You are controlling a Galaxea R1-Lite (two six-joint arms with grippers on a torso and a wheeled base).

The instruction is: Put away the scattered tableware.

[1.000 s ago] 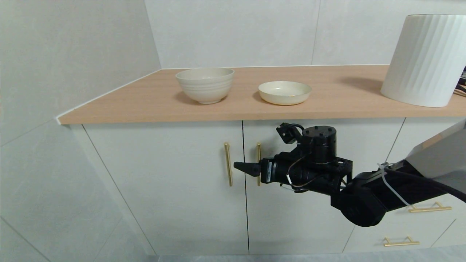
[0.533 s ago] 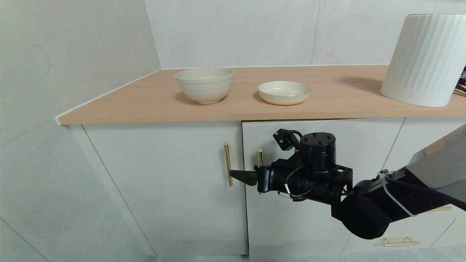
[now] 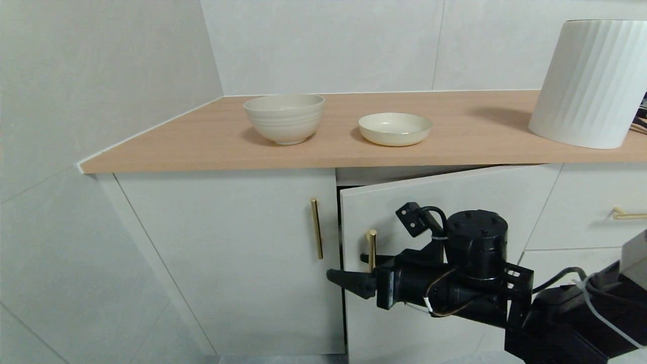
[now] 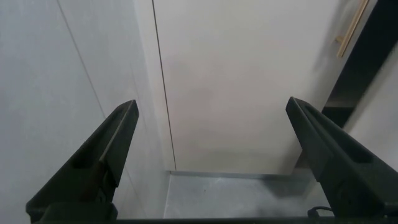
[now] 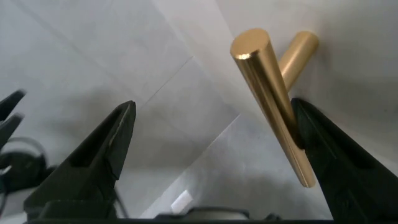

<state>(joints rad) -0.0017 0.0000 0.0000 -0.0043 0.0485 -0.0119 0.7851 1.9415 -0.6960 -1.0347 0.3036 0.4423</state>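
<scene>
Logging the present state, with the light wooden countertop (image 3: 480, 126) as my reference.

- Task items: the deep ribbed cream bowl (image 3: 284, 117) sits upright on the countertop, toward its corner end by the wall. The shallow cream dish (image 3: 395, 128) sits on the countertop further from that corner, apart from the bowl. Neither is touched.
- A tall white ribbed cylinder (image 3: 589, 81) stands at the countertop's far end from the corner.
- Under the countertop's front edge, the white cabinet door (image 3: 445, 192) stands ajar, with a dark gap along its top and free side.
- The right gripper (image 3: 354, 270) is below the countertop at that door's brass bar handle (image 3: 371, 247). In the right wrist view its claw (image 5: 212, 106) is spread wide, and the bar (image 5: 267, 93) lies against one finger without being pinched.
- The neighbouring door (image 3: 227, 242) under the countertop is closed, its brass handle (image 3: 316, 227) vertical.
- The left gripper (image 4: 211, 106) is wide apart and empty, low before the white cabinet front under the countertop, near the floor.
</scene>
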